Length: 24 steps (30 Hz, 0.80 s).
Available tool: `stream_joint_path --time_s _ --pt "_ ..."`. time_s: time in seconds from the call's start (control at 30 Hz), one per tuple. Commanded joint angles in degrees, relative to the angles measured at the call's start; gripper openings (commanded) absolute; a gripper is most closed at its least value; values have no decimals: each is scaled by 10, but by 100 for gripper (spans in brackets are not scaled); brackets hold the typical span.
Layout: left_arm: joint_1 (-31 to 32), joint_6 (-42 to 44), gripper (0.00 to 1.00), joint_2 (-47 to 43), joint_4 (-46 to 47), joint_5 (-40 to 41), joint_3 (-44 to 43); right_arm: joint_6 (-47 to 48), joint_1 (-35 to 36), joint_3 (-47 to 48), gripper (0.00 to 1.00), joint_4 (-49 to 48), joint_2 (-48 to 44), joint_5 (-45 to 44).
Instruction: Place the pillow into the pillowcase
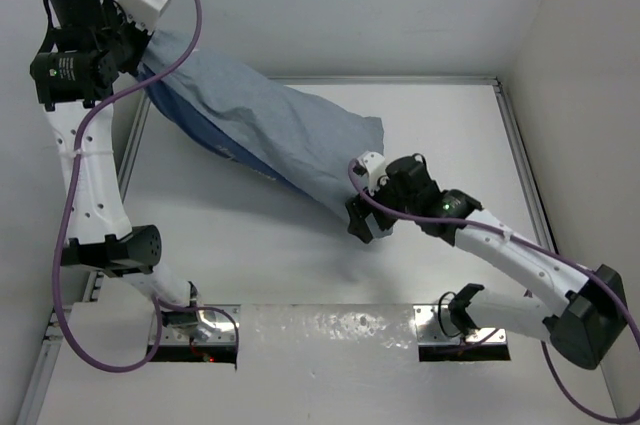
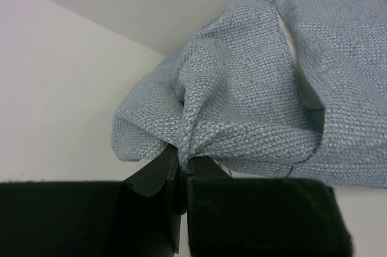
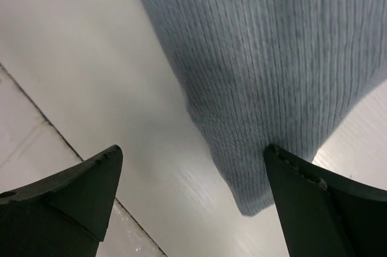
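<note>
The pillowcase (image 1: 270, 130) is a bulging grey-blue sack that hangs slanting from the upper left down to the table's middle. A darker blue patch shows on its underside. My left gripper (image 1: 138, 43) is raised at the far left corner and shut on a bunched fold of the pillowcase (image 2: 254, 87); the left gripper (image 2: 181, 161) pinches the cloth between its black fingers. My right gripper (image 1: 362, 220) stands open at the sack's lower end. In the right wrist view the right gripper (image 3: 193, 148) holds nothing, and the pillowcase (image 3: 272, 57) corner hangs between its fingertips. The pillow is hidden.
The white table (image 1: 250, 255) is bounded by a metal rail (image 1: 522, 165) on the right and at the back. White walls close in on the left, back and right. A shiny strip (image 1: 330, 330) runs along the near edge between the arm bases.
</note>
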State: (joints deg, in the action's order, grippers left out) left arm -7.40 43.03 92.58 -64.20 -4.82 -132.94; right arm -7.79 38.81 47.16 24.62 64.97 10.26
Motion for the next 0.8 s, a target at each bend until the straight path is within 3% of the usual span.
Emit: stream_joint_path --time_s 0.0,0.17,0.37,0.43,0.53,0.6,0.63,0.77 --pt "1 -6 0 -13 49 6 0 -49 35 -45 99 -73 -37 -98" --pt "1 -5 0 -18 46 -12 1 -71 61 -83 99 -156 5 -285" --pt "1 -4 0 -22 45 -13 8 -59 65 -156 99 -291 64 -303" --pt "1 -4 0 -23 44 -14 10 -75 65 -167 97 -339 83 -350" --pt "1 -7 0 -22 44 -14 8 -100 65 -162 67 -374 101 -426" --pt "1 -8 0 -21 45 -13 7 -94 65 -152 20 -398 102 -428" --pt "0 -8 0 -22 46 -9 8 -95 65 -145 2 -396 95 -436" --pt "1 -3 0 -28 58 30 14 -79 65 -79 0 -290 31 -494"
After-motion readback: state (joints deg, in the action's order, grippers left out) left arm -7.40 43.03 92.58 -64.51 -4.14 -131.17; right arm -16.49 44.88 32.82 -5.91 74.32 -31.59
